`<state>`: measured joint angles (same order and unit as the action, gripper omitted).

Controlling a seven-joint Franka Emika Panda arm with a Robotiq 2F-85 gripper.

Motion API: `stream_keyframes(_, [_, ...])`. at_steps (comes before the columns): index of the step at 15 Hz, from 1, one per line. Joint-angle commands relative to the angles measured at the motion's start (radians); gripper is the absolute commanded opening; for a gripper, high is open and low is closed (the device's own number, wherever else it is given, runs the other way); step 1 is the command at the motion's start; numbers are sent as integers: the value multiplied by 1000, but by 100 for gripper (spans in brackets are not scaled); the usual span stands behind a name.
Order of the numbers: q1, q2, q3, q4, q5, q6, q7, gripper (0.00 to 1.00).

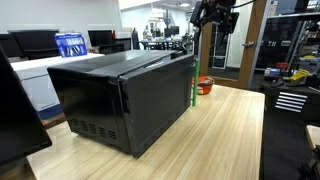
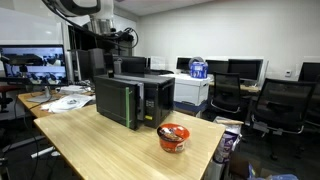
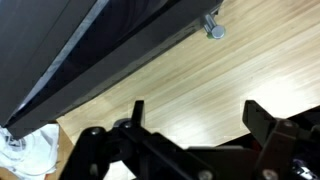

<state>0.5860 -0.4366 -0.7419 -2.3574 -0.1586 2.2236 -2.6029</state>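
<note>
My gripper (image 1: 213, 12) hangs high over the microwave (image 1: 120, 95), by its edge; jaws wide apart, holding nothing. The microwave sits mid-table (image 2: 90, 140); a red bowl (image 2: 173, 137) stands near the table's edge, apart from it.

red noodle cup (image 2: 173, 137) on wooden table (image 2: 100, 148), office chairs (image 2: 270, 105), monitor (image 2: 35, 66), blue tub (image 2: 198, 69), scattered papers (image 2: 66, 101)
</note>
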Motion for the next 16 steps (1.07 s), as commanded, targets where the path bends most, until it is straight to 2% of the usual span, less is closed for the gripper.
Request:
stream_keyframes(1, [262,-162,-233,-5,-276,-65,0,100])
stream_keyframes(5, [418,-329,-420,0,-461,2,0,100])
stream_keyframes(6, [456,-388,-453,7,-519,-13,0,100])
stream_keyframes(8, [571,-505,-504,44,-651,-122,0,100])
stream_keyframes(12, [720,-639,-509,89,-872,-335,0,100])
stream_keyframes(16, [818,-871,-465,109,-1037,-544,0,100])
